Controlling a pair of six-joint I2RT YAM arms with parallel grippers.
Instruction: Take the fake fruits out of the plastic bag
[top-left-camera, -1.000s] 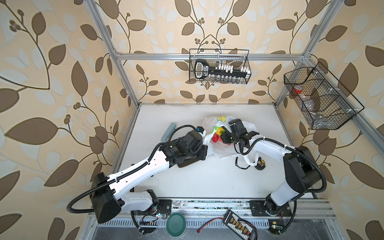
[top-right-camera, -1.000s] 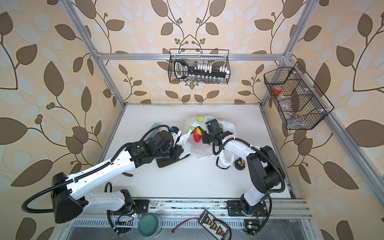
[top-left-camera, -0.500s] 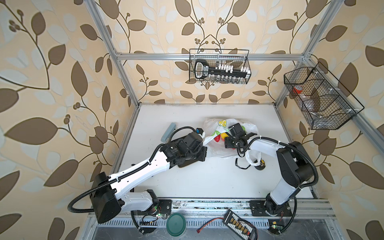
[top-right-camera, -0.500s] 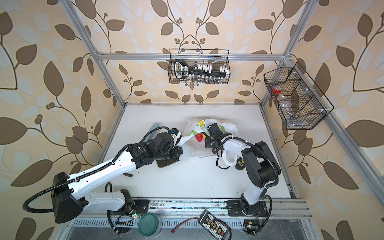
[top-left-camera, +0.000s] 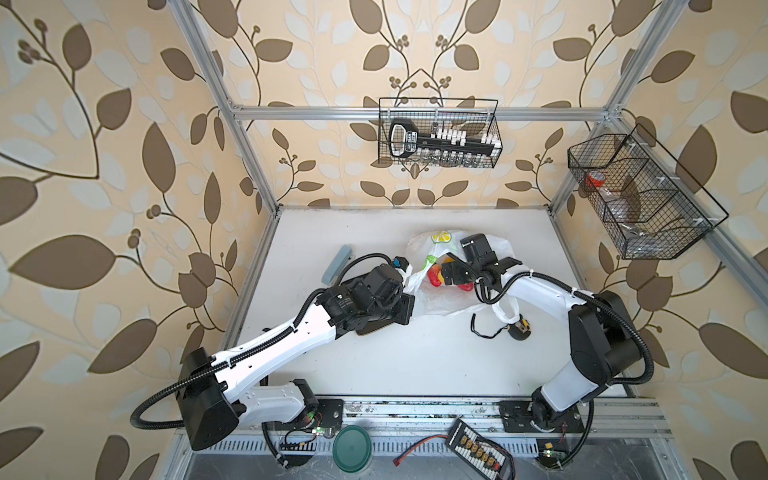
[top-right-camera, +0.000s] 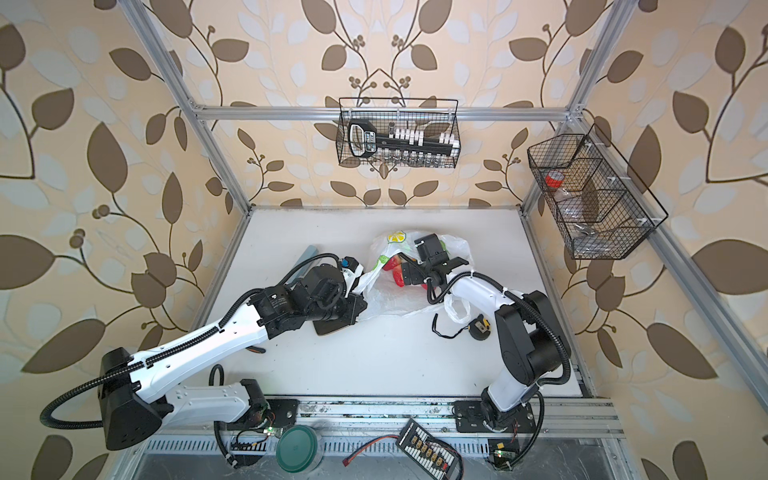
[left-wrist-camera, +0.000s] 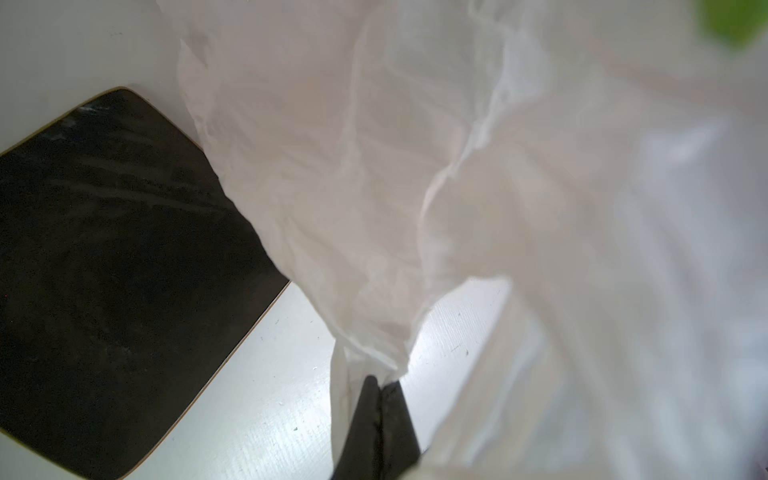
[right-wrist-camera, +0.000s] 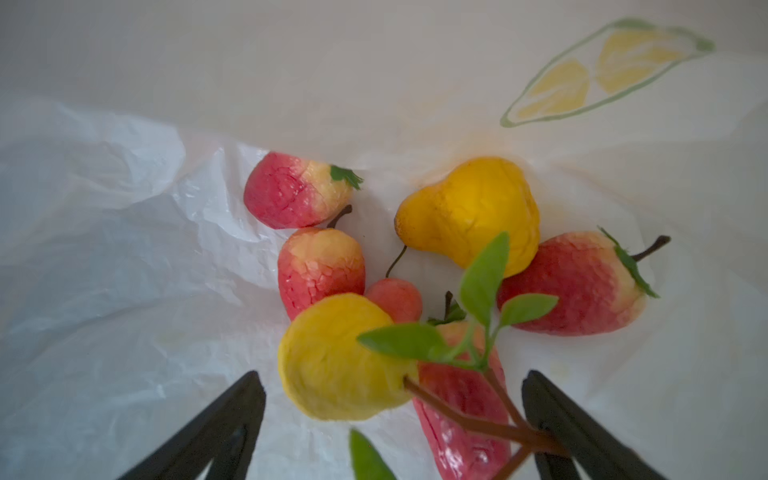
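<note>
**A:** Where were the small glossy fake fruits (right-wrist-camera: 320, 270)?

**B:** Inside the thin, crinkly white translucent plastic bag (top-left-camera: 442, 303) printed with yellow lemon slices, which lay on the white worktop (top-left-camera: 415, 365). Red-and-cream strawberries, two yellow pear-shaped pieces and a green leafy sprig sat bunched on the bag's inner film.

**A:** And the right end effector (right-wrist-camera: 395, 380)?

**B:** It was inside the bag's mouth with its jaws wide apart. A yellow fruit and a red strawberry lay between them. The sprig's brown twig met one finger, but nothing was gripped.

**A:** The left end effector (left-wrist-camera: 380, 386)?

**B:** At the bag's edge, jaws pressed together on a gathered fold of the white plastic.

**A:** Anything else by the bag?

**B:** A dark square tray (left-wrist-camera: 116, 270) with a pale rim lay flat just beside the bag. In the left wrist view the bag's film overlapped the tray's edge.
</note>
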